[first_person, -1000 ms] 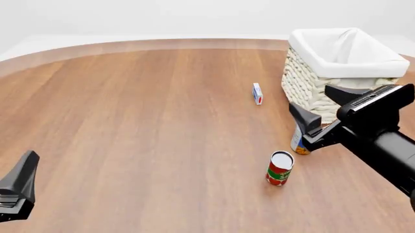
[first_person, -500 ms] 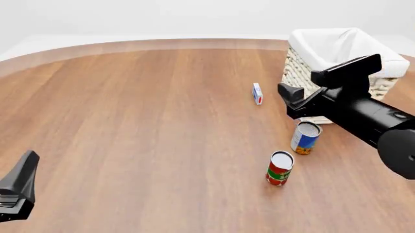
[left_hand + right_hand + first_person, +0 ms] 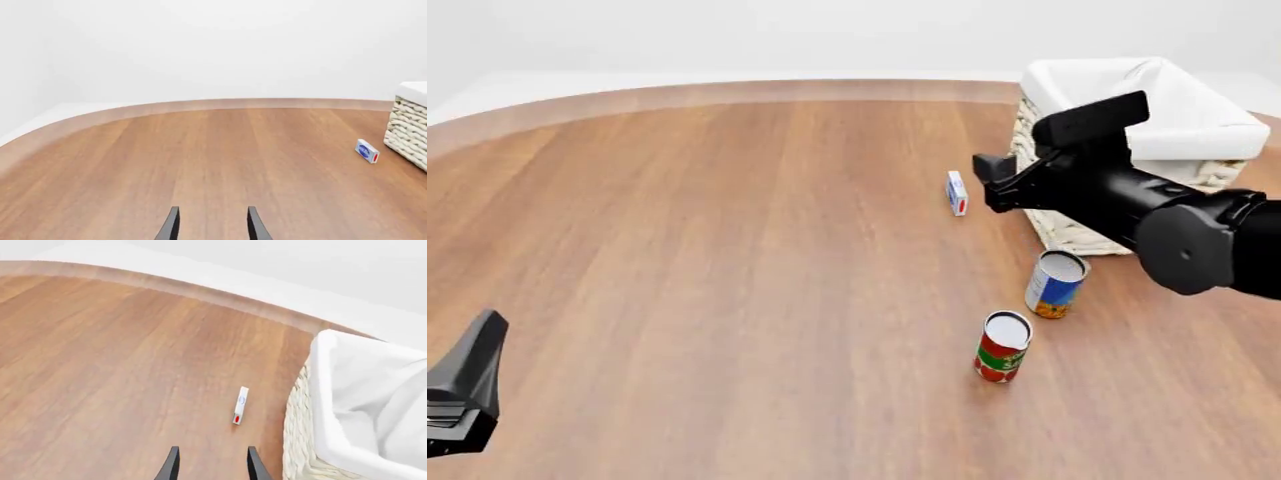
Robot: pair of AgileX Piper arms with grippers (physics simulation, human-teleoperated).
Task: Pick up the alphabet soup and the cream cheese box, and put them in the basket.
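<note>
Left claw (image 3: pixel 465 385) parked at 7 o'clock, empty, fingers parted in its wrist view. Nearer things first: red-green can (image 3: pixel 1002 346), then the soup (image 3: pixel 1054 284), a smooth silver-topped cylinder upright at 4 o'clock, now left behind as the right claw (image 3: pixel 998 185) has swung off it toward 1 o'clock, fingers apart and empty. It now aims at the box (image 3: pixel 957 192), a thin flat card-like slab on edge on the wood-grain surface (image 3: pixel 694 250), just beside the coarse woven, cloth-lined basket (image 3: pixel 1054 160); likely the box goes first.
</note>
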